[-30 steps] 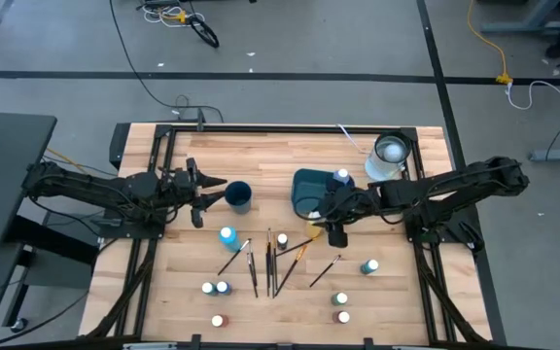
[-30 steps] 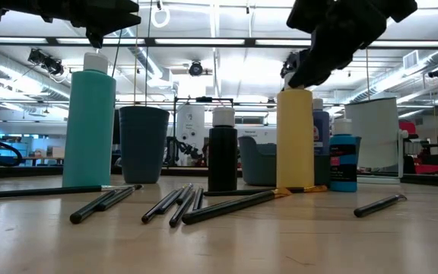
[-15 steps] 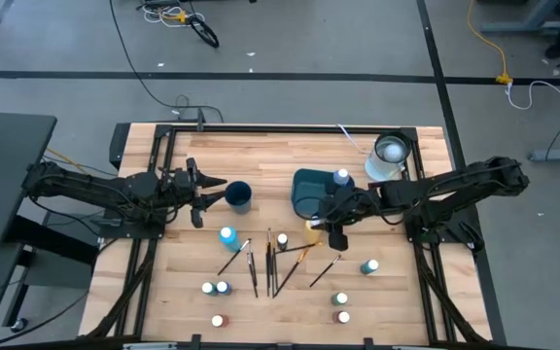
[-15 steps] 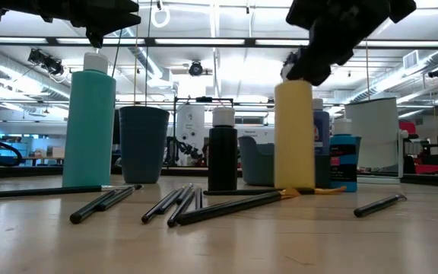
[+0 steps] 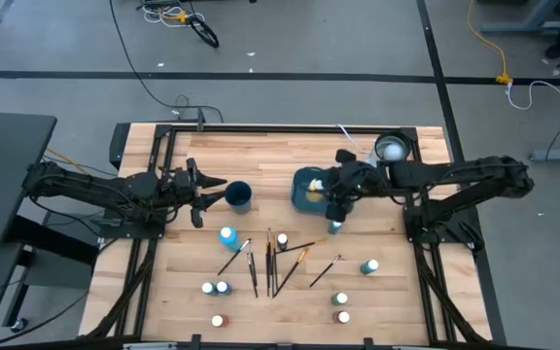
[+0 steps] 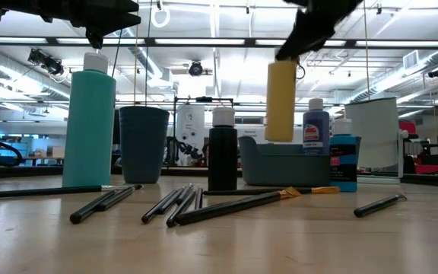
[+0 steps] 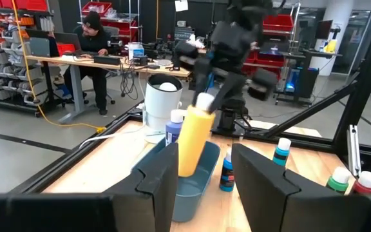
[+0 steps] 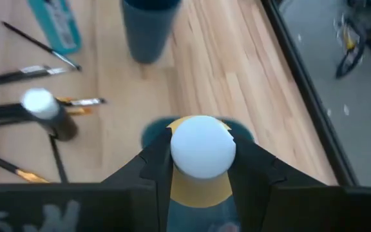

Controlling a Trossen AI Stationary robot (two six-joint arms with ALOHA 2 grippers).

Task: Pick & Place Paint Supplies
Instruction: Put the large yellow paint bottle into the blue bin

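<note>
My right gripper (image 5: 334,192) is shut on a yellow white-capped bottle (image 6: 281,101) and holds it in the air above the blue-grey bin (image 6: 280,166). A dark-blue bottle (image 5: 341,177) stands in that bin. My left gripper (image 5: 212,194) hovers open beside the dark-blue cup (image 5: 239,197), touching nothing. Several dark-handled paintbrushes (image 5: 274,259) lie on the wood near the middle. Around them stand bottles: light blue (image 5: 227,235), black (image 5: 282,239), teal (image 5: 369,265), and others by the near edge (image 5: 341,308). My right gripper pinches the yellow bottle at its neck, just under the white cap (image 8: 201,147), one finger (image 8: 154,166) on each side. The fingers come from above, slanting in from the table's right. The bottle hangs below them, lifted clear and tilted, its base (image 7: 187,169) over the bin.
A white cup (image 5: 390,151) stands at the far right by the bin. A small blue bottle (image 5: 334,227) stands just near of the bin. The black table frame (image 5: 261,127) runs along the edges. A person sits at a desk in the room beyond (image 7: 94,32).
My right gripper, shut on the yellow bottle's neck, has lifted it off the table and carried it up and toward the far edge, over the bin. The bottle stood upright on the wood a second ago and now hangs tilted in the air.
</note>
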